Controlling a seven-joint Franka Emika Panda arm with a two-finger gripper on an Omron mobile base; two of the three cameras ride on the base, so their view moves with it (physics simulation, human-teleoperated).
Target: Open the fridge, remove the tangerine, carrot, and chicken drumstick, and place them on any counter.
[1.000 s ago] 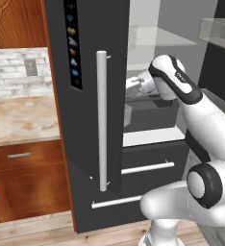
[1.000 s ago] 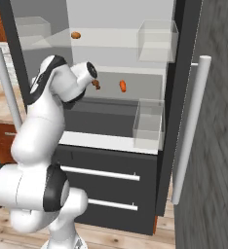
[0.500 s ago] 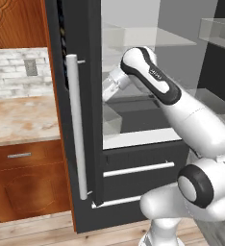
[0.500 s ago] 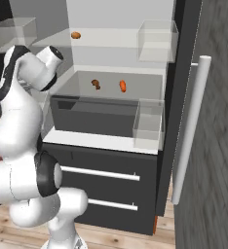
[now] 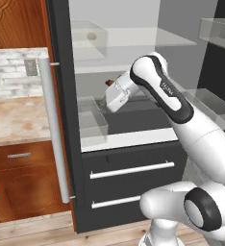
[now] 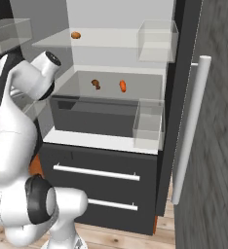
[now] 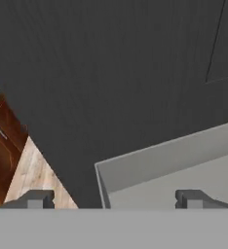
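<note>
The fridge stands open, its left door and long pale handle swung wide. The tangerine lies on the upper shelf and also shows behind a clear bin. On the middle shelf the chicken drumstick and the carrot lie side by side. My hand hovers in front of that shelf and partly covers the drumstick. My gripper is open and empty, its fingertips wide apart. The counter runs left of the fridge.
Clear door bins hang on the right door beside its handle. Two lower drawers are closed. Reddish-brown cabinets sit under the counter. The hand view faces a dark fridge surface and a pale grey ledge.
The left fridge door has swung further open to the left. The door edge has moved away from my hand, now in front of the middle shelf.
</note>
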